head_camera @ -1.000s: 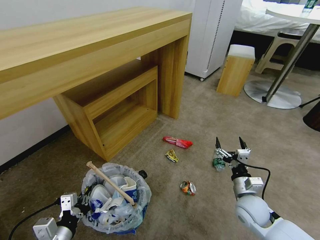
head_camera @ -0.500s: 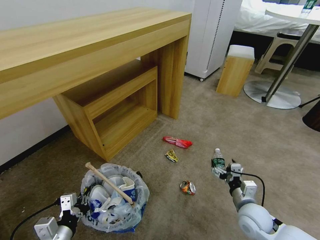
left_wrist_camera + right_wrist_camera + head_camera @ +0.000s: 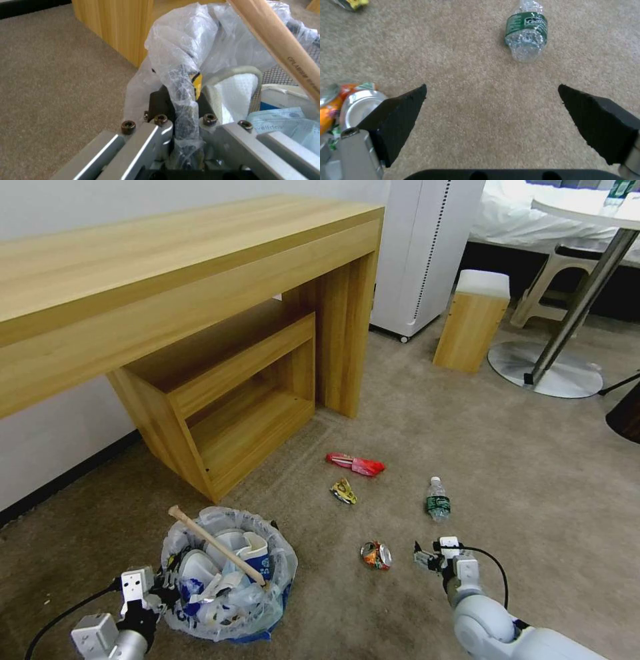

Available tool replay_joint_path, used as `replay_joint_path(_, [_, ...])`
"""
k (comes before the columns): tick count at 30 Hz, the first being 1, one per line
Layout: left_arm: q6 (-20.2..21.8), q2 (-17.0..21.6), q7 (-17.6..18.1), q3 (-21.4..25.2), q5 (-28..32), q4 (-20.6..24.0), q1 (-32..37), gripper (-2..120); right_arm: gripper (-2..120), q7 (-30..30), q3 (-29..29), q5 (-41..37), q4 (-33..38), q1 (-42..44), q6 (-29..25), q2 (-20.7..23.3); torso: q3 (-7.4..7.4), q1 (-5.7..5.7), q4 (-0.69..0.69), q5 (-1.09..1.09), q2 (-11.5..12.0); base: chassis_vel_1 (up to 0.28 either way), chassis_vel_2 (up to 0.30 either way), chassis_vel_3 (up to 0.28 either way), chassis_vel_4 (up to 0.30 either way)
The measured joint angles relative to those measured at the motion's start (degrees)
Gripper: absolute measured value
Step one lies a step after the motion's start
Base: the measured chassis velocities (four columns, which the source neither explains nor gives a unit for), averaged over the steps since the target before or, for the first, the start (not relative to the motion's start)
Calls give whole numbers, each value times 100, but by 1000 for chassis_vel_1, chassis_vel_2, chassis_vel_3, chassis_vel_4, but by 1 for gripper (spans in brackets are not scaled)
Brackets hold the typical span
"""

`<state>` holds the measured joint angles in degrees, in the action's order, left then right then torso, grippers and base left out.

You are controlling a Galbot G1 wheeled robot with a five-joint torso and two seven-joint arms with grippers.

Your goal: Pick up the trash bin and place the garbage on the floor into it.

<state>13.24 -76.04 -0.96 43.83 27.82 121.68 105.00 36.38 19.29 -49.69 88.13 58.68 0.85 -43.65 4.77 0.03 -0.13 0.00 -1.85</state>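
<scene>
Right tool [image 3: 427, 557] drawn back from plastic bottle [image 3: 437, 500], jaws spread wide, empty, low beside crushed can [image 3: 376, 555].
Left tool [image 3: 181, 130] clamped on bagged rim of trash bin [image 3: 283, 570], likely keeping it within reach; bin holds slippers, cup, wooden stick [image 3: 217, 543]. Red wrapper [image 3: 357, 464], yellow wrapper [image 3: 343, 491] remain on floor [image 3: 533, 460].

Close in on the left gripper [image 3: 186, 117], its dark fingers [image 3: 160, 102] pinched on the bag-wrapped rim of the trash bin [image 3: 181, 82]. Translucent plastic bunches up right between the metal jaws. Inside the bin, a white slipper [image 3: 233, 87], and a wooden stick [image 3: 283, 47] leans across above it. Beige carpet [image 3: 56, 82] lies alongside, with a wooden furniture leg [image 3: 113, 22] standing just behind the bin.
</scene>
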Motion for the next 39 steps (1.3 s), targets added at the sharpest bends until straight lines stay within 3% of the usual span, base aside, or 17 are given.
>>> replay_joint_path(3, [5, 40, 3, -6, 32, -34, -42, 2, 100, -71, 167, 97, -154, -128, -62, -68, 0, 0, -1, -2, -1, 0, 0, 0, 0])
replay_joint_path(6, [25, 44, 7, 7, 72, -60, -84, 2, 100, -521, 471, 874, -384, -350, -625, -179, 0, 0, 1, -1, 0, 0, 0, 0, 0])
replay_joint_path(13, [43, 48, 30, 27, 119, -74, -141, 2, 100, -700, 946, 1034, -572, -609, -822, -257, 0, 0, 1, -1, 0, 0, 0, 0, 0])
replay_joint_path(35, [42, 80, 73, 54, 186, -117, -172, 2, 100, -580, 1468, 877, -1505, -897, -744, -832, 0, 0, 0, -1, 0, 0, 0, 0, 0])
replay_joint_path(39, [37, 80, 78, 47, 187, -117, -176, 2, 93, -596, 1465, 941, -1726, -910, -786, -958, -1, 0, 1, -1, -1, 0, 0, 0, 0])
